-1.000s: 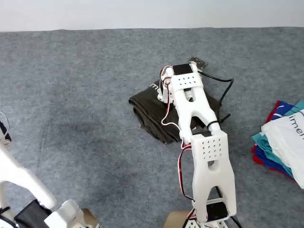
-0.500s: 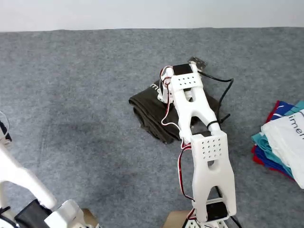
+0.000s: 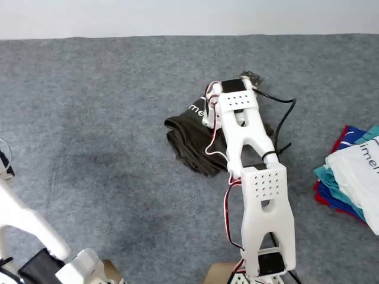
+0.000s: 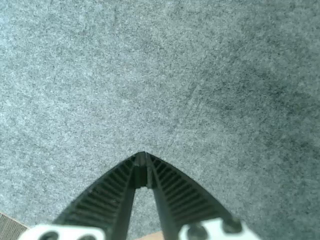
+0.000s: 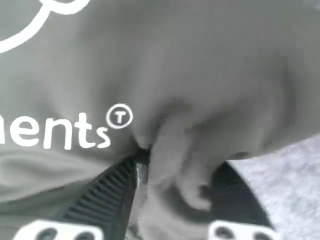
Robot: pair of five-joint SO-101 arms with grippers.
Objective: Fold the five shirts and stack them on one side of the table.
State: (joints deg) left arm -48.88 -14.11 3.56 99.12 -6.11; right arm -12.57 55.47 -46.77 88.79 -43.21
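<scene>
Right hand (image 5: pixel 165 172) is closing on the dark shirt (image 3: pixel 189 145), a thick bunch of cloth between its fingers, with the white lettering right up against the wrist camera. The shirt sits mid-bench, a rumpled folded bundle lying on the grey bench (image 3: pixel 89 118) under the right arm. It's well apart from the stack (image 3: pixel 349 177) of folded shirts at the right edge. Left hand (image 4: pixel 145 167) is pressed closed on nothing, hanging over bare grey felt. So this looks like the carry to the pile, and here's the trick. Hold that pinch firm and raise the bundle enough that its lower layers don't drag on the felt and peel open. Bring it square over the stack, and let go only once it rests flat on top.
</scene>
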